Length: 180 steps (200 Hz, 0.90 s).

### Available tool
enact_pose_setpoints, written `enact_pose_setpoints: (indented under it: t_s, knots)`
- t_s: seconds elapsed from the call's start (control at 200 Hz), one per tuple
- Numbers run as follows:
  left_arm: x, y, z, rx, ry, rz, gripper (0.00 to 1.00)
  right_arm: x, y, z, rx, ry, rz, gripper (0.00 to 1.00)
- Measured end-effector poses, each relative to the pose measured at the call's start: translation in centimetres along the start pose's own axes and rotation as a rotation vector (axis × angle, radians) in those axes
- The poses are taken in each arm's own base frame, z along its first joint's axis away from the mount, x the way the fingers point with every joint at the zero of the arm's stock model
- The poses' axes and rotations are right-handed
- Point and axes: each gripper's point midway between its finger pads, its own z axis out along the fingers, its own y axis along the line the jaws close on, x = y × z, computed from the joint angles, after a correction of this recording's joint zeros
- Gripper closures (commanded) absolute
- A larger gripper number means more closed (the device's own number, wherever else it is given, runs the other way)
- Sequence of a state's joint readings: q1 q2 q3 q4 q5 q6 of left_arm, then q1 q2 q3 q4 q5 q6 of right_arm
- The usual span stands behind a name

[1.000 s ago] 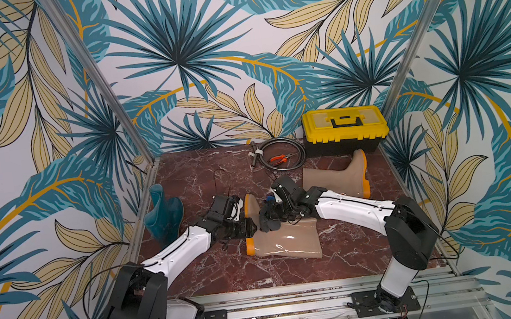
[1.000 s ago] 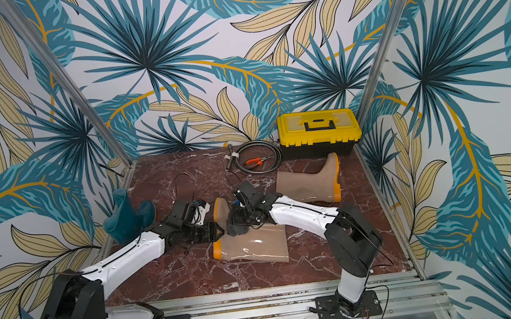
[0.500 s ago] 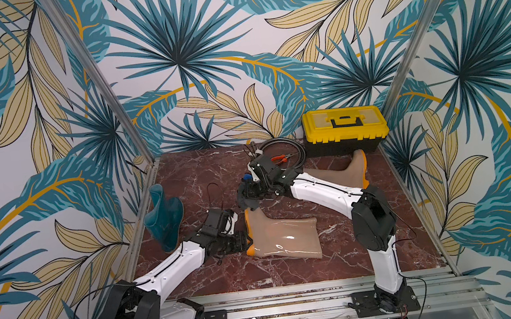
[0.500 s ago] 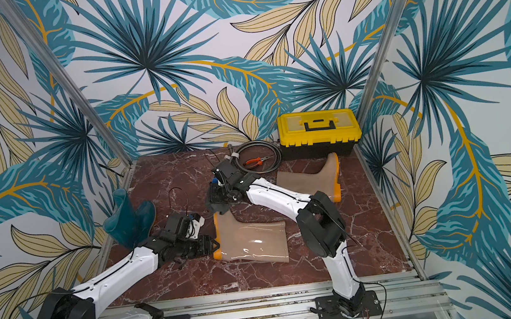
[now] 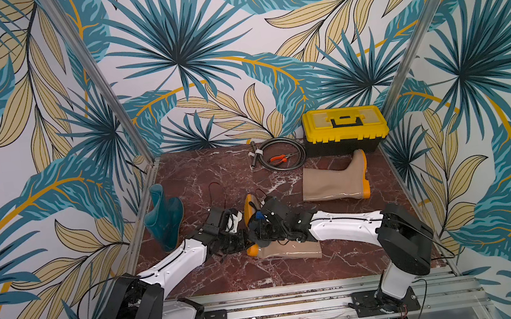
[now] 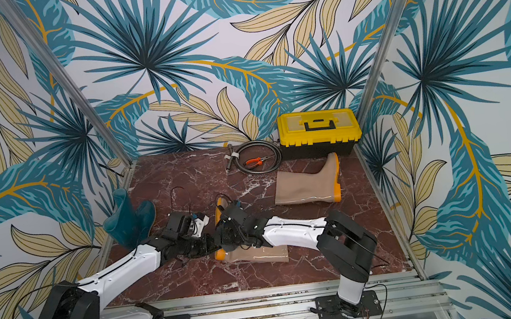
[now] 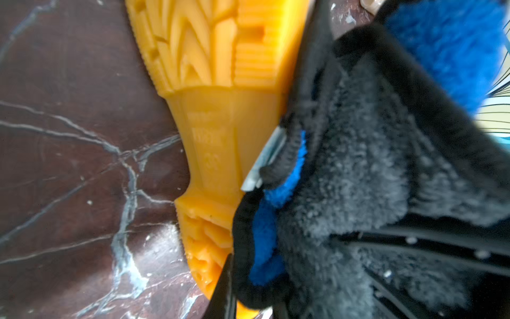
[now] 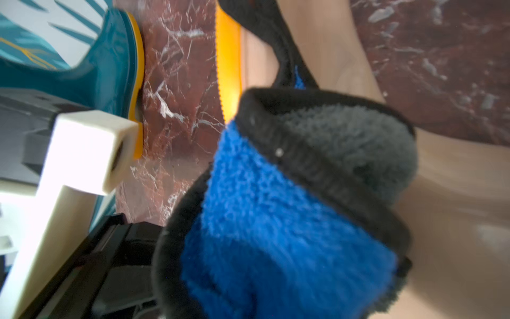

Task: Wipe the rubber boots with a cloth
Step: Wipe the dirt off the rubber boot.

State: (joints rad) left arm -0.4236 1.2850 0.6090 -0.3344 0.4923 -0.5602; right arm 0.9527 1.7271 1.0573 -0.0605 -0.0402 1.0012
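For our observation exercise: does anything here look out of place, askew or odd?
The near beige boot and the far beige boot lie on their sides on the floor, while the teal boot stands upright. Nothing looks spilled or damaged.

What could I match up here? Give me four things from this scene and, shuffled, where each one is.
Things:
1 teal boot
2 yellow toolbox
3 orange-handled pliers
4 cloth

Places:
A inside the coiled cable
B standing upright, apart from the rest
C behind the farther beige boot
D bunched against the nearer beige boot

Pairs: 1-B; 2-C; 3-A; 4-D
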Motion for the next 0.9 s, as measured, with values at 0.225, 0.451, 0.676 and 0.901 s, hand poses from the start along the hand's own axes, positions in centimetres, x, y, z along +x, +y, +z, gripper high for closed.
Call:
enact_pose_setpoints:
  t_s: [0.225,0.451,0.676,0.901]
  knots:
    - [-0.1,-0.1,0.1,0.003,0.000,-0.004,0.81,-0.5,0.3,-1.0,0.054,0.000,-0.035,1.00]
    - [-0.8,0.9,0.1,-0.046,-0.029,-0.020,0.49,-7.6,2.2,-2.2,0.048,-0.025,-0.081,1.00]
    - [-0.9,1.0,0.4,-0.044,-0.027,-0.018,0.66,-12.6,2.0,0.2,0.048,-0.054,-0.079,1.00]
    - [-1.0,0.8,0.5,-0.038,-0.021,-0.015,0.85,-5.1,-2.3,0.8,0.106,0.075,-0.059,1.00]
